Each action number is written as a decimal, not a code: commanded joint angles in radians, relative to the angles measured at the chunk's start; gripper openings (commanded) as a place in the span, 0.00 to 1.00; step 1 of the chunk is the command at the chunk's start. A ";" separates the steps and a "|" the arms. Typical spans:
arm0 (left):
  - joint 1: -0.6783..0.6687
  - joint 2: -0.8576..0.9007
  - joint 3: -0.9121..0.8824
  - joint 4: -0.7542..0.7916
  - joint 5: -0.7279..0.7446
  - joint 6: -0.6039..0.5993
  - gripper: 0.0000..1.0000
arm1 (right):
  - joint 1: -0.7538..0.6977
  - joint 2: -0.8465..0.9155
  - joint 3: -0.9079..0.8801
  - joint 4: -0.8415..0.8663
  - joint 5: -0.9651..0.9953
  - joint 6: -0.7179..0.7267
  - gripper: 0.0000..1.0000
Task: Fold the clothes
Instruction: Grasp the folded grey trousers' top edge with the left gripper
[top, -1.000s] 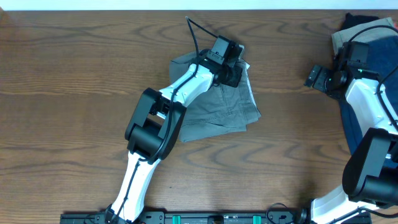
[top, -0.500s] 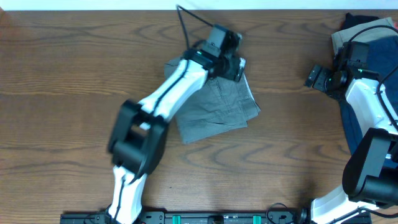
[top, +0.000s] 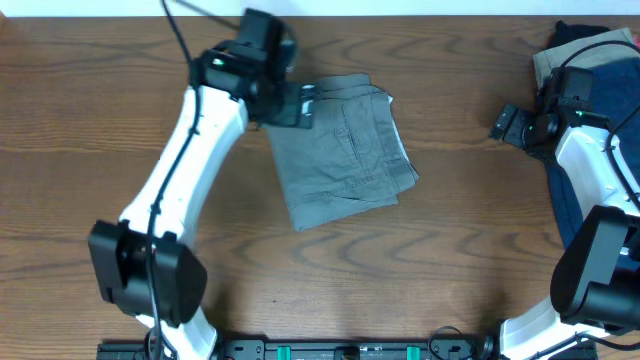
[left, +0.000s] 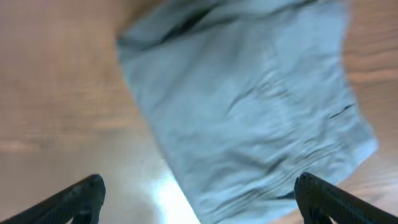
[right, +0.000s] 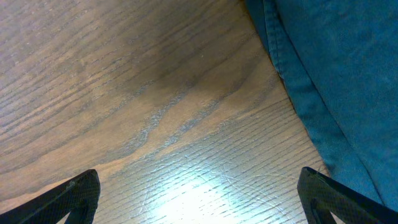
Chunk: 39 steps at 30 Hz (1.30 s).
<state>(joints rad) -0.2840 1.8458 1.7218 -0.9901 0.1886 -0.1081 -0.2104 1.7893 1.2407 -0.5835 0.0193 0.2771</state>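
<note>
The left gripper (top: 303, 103) has swung off the grey shorts (top: 345, 150) to their upper-left edge, its fingers spread wide and empty. The shorts lie folded in the middle of the table (top: 90, 130). The right gripper (top: 506, 124) hovers with fingers apart beside the navy garment (right: 336, 68).

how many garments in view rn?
3. Grey shorts lie folded at the centre of the overhead view. A tan garment is at the far right edge, with a blue garment just below it. That pile is partly covered, so more may be hidden.
</note>
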 joint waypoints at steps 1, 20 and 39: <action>0.055 0.046 -0.072 -0.006 0.162 -0.001 0.98 | -0.005 0.008 0.010 -0.001 0.010 -0.009 0.99; 0.109 0.296 -0.220 0.125 0.389 0.002 0.90 | -0.005 0.008 0.010 -0.001 0.010 -0.009 0.99; 0.175 0.321 -0.220 0.346 0.402 -0.106 0.06 | -0.005 0.008 0.010 -0.001 0.010 -0.009 0.99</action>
<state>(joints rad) -0.1543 2.1532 1.5017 -0.6743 0.5919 -0.1616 -0.2108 1.7893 1.2407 -0.5835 0.0196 0.2771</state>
